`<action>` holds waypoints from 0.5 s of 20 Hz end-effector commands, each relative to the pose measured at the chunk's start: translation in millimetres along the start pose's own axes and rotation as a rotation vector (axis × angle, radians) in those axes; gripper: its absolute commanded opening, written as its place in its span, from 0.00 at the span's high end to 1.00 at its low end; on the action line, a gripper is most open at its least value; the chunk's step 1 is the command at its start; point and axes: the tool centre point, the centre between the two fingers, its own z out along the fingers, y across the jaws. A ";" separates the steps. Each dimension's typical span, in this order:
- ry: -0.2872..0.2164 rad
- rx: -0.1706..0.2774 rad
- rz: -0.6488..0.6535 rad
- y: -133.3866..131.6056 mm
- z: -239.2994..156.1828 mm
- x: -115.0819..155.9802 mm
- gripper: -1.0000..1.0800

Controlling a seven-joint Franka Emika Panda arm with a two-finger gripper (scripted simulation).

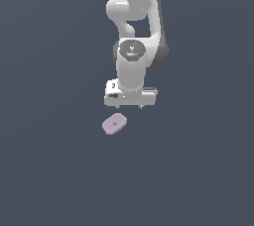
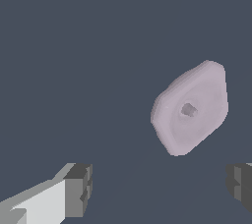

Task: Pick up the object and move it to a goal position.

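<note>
White Panda arm (image 1: 133,27) is descending from the top of the exterior view, its last links hanging near-vertical with the wrist pointing straight down. The claw (image 1: 129,106) is facing downward, jaws standing wide apart and holding nothing. In the wrist view, the two dark finger pads (image 2: 78,188) are showing at opposite sides of the frame, with a broad gap between them.

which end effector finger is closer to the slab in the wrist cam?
The dark finger at the frame edge; the slab lies nearer it than the one on the white mount.
</note>
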 end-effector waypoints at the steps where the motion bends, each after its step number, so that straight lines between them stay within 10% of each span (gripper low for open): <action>1: 0.000 0.000 0.000 0.0 0.0 0.0 0.38; 10: -0.001 0.001 -0.006 2.0 -0.6 -1.2 0.38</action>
